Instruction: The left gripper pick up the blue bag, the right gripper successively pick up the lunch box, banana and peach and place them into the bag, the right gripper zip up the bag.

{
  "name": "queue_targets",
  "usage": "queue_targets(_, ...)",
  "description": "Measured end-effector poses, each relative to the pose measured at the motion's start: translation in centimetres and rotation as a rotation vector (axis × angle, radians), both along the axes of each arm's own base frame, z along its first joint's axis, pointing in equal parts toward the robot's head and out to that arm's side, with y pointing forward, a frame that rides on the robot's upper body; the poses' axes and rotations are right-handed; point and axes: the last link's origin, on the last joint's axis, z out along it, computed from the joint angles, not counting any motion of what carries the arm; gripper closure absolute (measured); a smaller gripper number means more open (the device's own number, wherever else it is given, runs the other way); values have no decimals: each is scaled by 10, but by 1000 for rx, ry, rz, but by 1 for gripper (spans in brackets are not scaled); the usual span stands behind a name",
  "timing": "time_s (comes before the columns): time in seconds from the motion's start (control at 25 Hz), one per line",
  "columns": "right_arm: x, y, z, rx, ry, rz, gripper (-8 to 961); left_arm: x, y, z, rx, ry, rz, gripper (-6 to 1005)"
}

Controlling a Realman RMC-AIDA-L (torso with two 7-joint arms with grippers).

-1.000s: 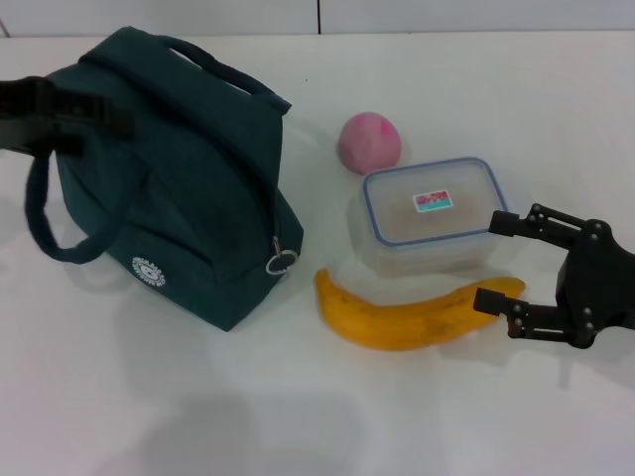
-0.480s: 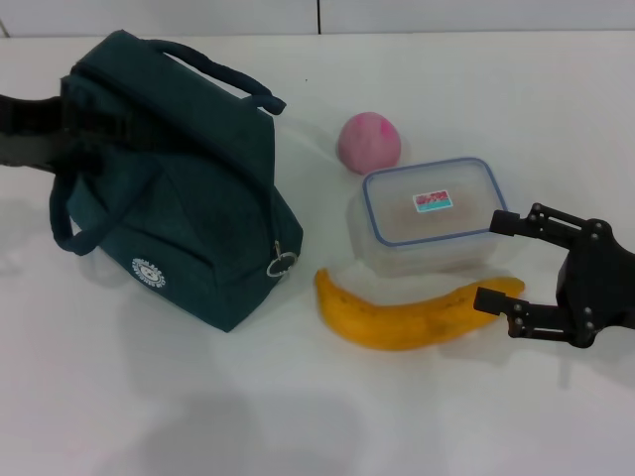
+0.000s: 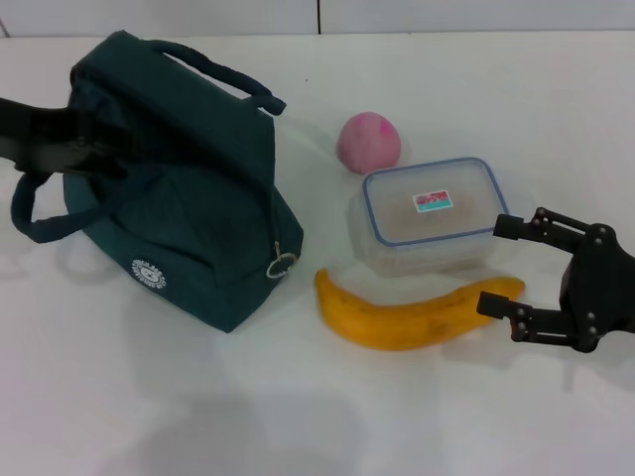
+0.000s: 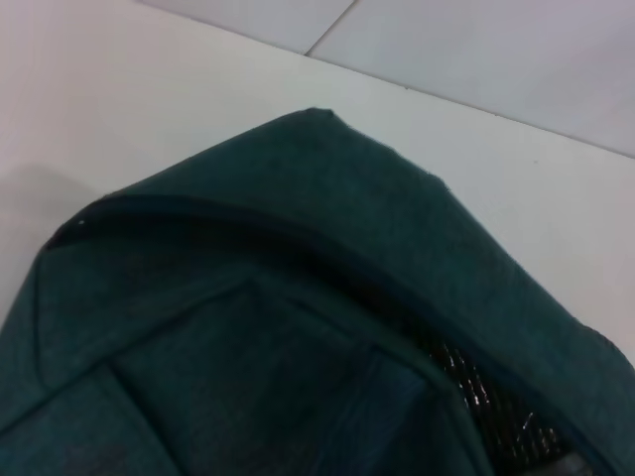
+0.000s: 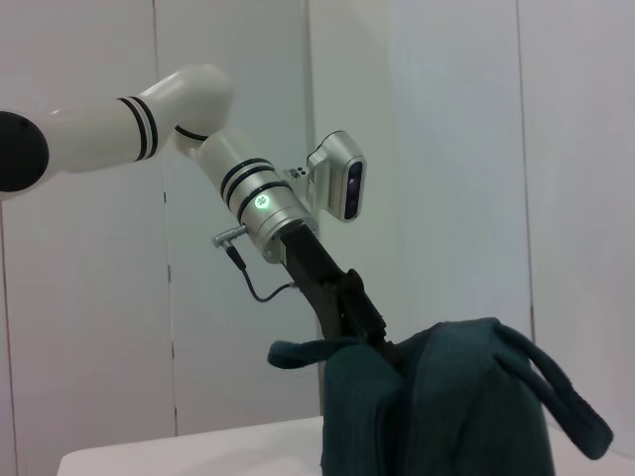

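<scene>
The blue bag (image 3: 189, 188) stands at the left of the white table, its zipper ring (image 3: 282, 264) hanging at the near corner. My left gripper (image 3: 87, 149) sits at the bag's upper left edge, closing on the fabric beside one loop handle (image 3: 35, 213); the right wrist view shows the left gripper (image 5: 372, 332) on top of the bag (image 5: 466, 407). Teal fabric of the bag (image 4: 298, 297) fills the left wrist view. The peach (image 3: 369, 142), lunch box (image 3: 432, 213) and banana (image 3: 407, 317) lie right of the bag. My right gripper (image 3: 494, 265) stands open by the lunch box's right end and the banana's tip.
The white table (image 3: 198, 416) stretches bare in front of the bag and banana. A wall seam (image 3: 318, 15) runs behind the table's far edge.
The left gripper has moved down and right along the bag's upper left side, and the bag's top and loop handle have shifted with it. The right gripper has barely moved.
</scene>
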Motion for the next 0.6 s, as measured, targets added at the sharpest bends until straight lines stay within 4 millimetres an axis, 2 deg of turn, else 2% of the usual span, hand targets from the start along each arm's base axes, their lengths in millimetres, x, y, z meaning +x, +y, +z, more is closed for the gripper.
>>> queue_targets(0.2, 0, 1, 1, 10, 10, -6, 123, 1, 0, -1, -5, -3, 1, 579)
queue_targets(0.6, 9, 7, 7, 68, 51, -112, 124, 7, -2, 2, -11, -47, -14, 852)
